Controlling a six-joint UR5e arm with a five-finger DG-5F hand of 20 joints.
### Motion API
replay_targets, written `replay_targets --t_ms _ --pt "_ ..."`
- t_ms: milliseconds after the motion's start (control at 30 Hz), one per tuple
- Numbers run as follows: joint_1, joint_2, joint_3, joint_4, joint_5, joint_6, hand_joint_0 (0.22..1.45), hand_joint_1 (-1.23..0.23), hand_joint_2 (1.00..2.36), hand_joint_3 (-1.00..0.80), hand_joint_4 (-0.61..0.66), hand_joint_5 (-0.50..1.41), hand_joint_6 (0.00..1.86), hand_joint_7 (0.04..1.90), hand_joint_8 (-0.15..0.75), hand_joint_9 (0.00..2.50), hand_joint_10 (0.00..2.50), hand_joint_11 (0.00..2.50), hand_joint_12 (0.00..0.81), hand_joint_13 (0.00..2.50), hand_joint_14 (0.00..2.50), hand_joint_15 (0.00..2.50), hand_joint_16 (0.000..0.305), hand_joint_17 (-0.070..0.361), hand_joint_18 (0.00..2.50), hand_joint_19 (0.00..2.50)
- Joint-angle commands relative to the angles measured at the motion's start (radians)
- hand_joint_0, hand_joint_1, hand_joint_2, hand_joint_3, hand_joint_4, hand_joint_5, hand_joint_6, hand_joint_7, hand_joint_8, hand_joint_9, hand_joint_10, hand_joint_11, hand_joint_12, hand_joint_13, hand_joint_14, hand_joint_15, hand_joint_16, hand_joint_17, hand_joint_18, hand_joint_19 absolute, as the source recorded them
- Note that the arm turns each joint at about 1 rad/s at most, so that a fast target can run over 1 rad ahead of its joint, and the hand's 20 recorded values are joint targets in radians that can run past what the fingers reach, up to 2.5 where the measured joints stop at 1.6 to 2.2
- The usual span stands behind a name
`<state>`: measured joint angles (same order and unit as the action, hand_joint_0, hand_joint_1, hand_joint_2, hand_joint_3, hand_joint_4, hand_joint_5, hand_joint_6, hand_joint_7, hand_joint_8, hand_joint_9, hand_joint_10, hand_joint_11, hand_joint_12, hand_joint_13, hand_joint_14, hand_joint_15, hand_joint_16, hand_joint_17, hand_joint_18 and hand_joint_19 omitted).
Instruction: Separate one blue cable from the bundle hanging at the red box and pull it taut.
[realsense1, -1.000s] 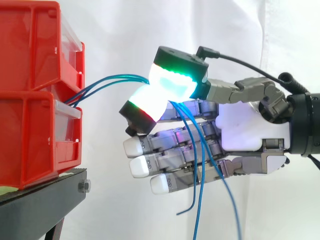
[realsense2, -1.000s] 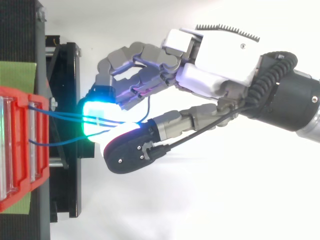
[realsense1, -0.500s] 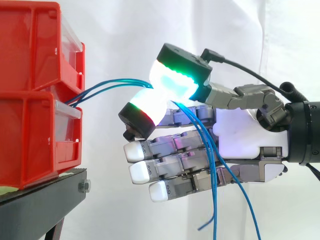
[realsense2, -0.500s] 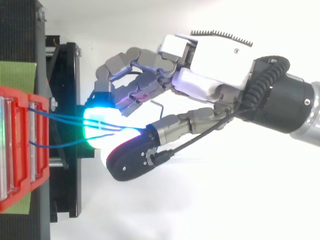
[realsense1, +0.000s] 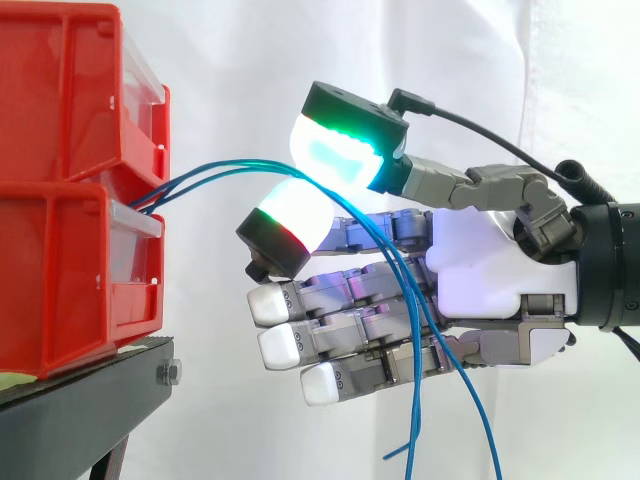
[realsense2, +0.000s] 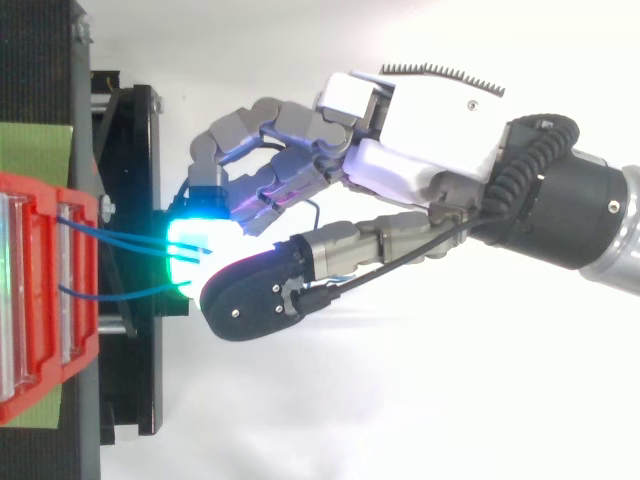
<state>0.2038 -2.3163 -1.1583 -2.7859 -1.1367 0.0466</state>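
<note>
At the left, two red bins (realsense1: 60, 280) sit one on top of the other on a black stand (realsense1: 80, 410). A few thin blue cables (realsense1: 220, 175) come out from the gap between the bins and run to the right, over to the hand (realsense1: 480, 260). They bend a little on the way.

The hand is at the right, in front of a white curtain (realsense1: 250, 60). Its thumb pad (realsense1: 345, 150) glows green and sits on top of a finger pad (realsense1: 295, 215) that glows white and red. The blue cables go between these two pads, so the hand holds them in a pinch. The other fingers (realsense1: 330, 335) are stretched out straight toward the bins.

Past the pinch, the cables hang down loose across the palm, and their ends dangle under the hand. From above, the cables (realsense2: 120, 240) go from the front of the bins to the glowing pads.
</note>
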Motion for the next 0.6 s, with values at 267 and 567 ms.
replay_targets --t_ms 267,567 --pt "0.000 0.000 0.000 -0.004 0.000 0.001 0.64 -0.98 1.00 -0.50 0.08 -0.14 0.90 1.11 0.325 0.94 0.02 0.67 0.357 0.79 0.02 0.43 0.045 0.101 0.76 0.46" --pt "0.000 0.000 0.000 -0.009 -0.003 -0.001 0.46 -0.76 1.00 -0.50 0.13 -0.13 0.86 1.03 0.386 1.02 0.02 0.66 0.409 0.84 0.02 0.44 0.055 0.124 0.83 0.47"
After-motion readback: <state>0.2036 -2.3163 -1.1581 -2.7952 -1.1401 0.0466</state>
